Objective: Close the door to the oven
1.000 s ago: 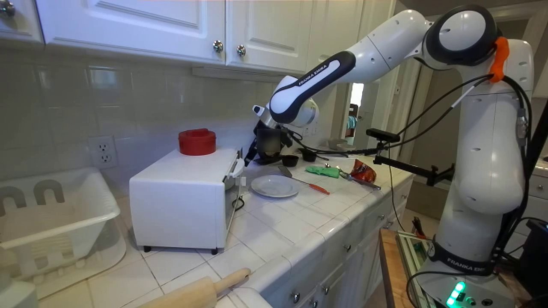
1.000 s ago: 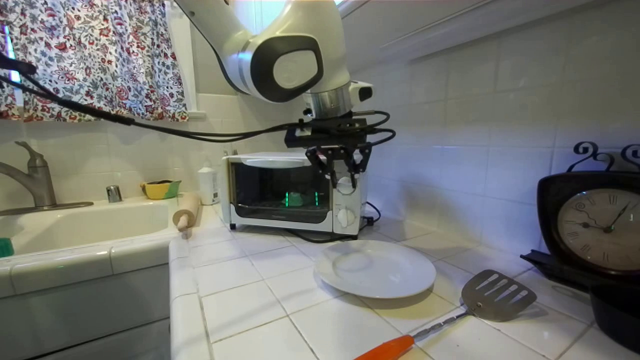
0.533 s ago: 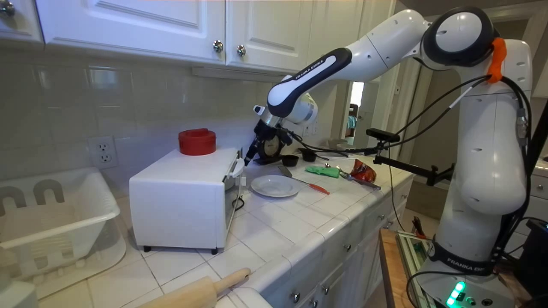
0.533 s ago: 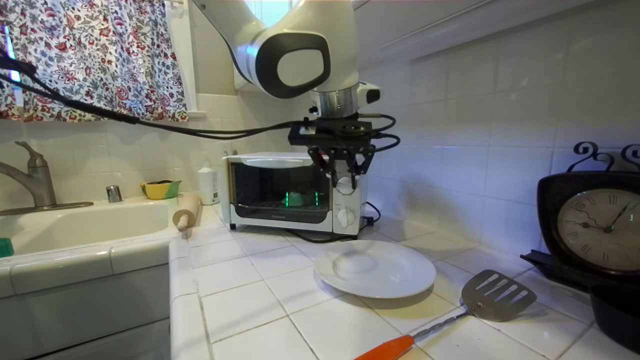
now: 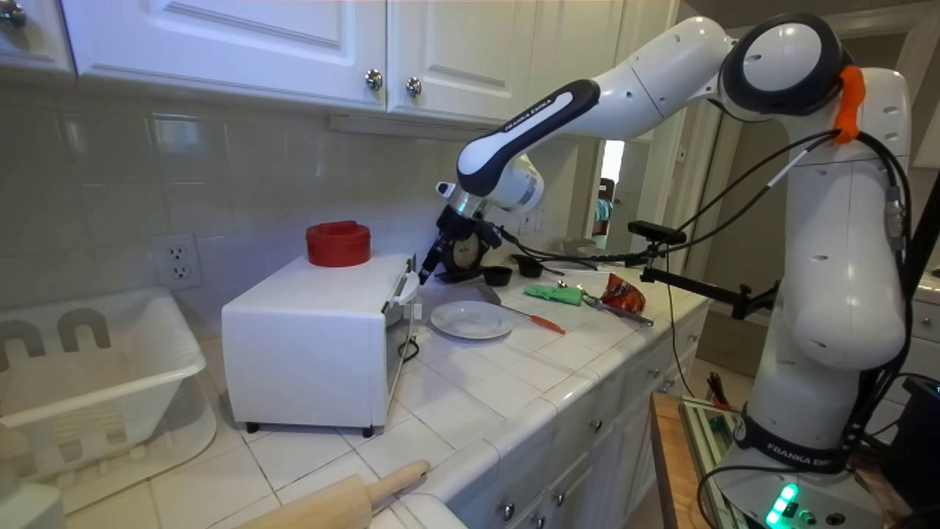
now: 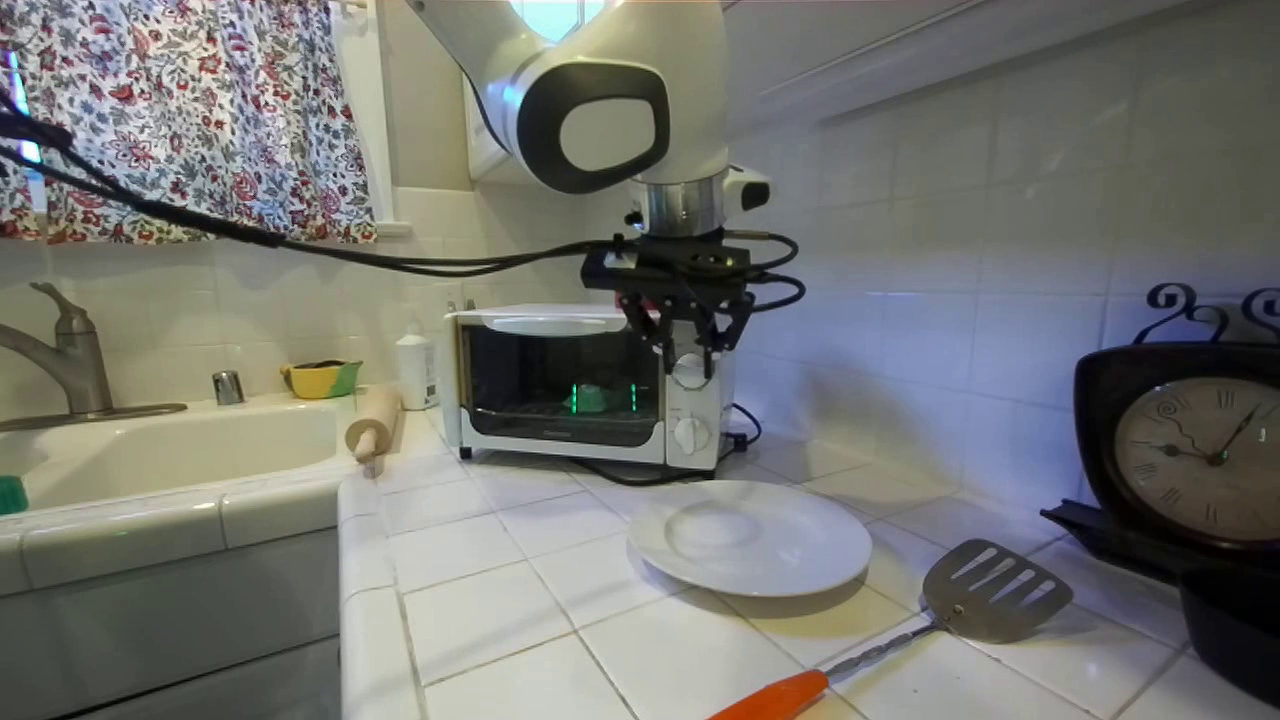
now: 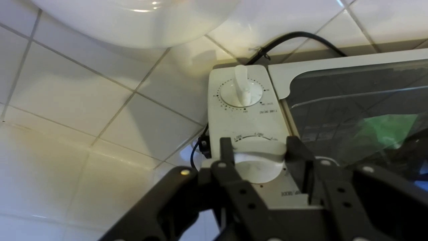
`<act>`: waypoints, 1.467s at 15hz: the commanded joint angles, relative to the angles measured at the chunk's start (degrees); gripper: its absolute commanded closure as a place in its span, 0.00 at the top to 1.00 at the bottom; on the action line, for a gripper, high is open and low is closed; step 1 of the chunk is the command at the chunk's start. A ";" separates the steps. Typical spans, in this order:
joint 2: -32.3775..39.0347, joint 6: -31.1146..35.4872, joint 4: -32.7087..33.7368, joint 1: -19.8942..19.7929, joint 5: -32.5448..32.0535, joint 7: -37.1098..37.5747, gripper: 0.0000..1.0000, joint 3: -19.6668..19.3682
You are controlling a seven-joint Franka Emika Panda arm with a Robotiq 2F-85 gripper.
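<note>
The white box oven (image 5: 305, 367) sits on the tiled counter. Its door (image 6: 555, 385), dark glass in a white frame with a white handle (image 6: 550, 326), stands upright at the oven's front; whether it lies fully flush I cannot tell. A green patch (image 7: 389, 129) shows at the glass. Right of the door in an exterior view, my gripper (image 6: 688, 364) reaches down to the control panel. In the wrist view its black fingers (image 7: 227, 150) close on the two sides of the upper white knob (image 7: 255, 172). A lower knob (image 7: 241, 90) is untouched.
On the oven rests a red round container (image 5: 338, 244). In front lie a white plate (image 6: 750, 545) and an orange-handled spatula (image 6: 995, 590). A dish rack (image 5: 139, 367) stands behind the oven, a rolling pin (image 5: 330, 507) beside it. A power cord (image 7: 297, 34) runs by the base.
In an exterior view the wrist and gripper body have shifted a little to the right, while the fingertips stay at the upper knob. The oven and its door look unmoved.
</note>
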 commanded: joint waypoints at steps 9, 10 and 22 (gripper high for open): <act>-3.79 13.22 -11.46 7.29 -11.51 9.44 1.00 -4.27; -3.00 14.82 -11.62 6.64 -10.44 7.55 1.00 -3.53; 2.37 16.54 -8.31 5.09 -7.20 2.40 1.00 -1.93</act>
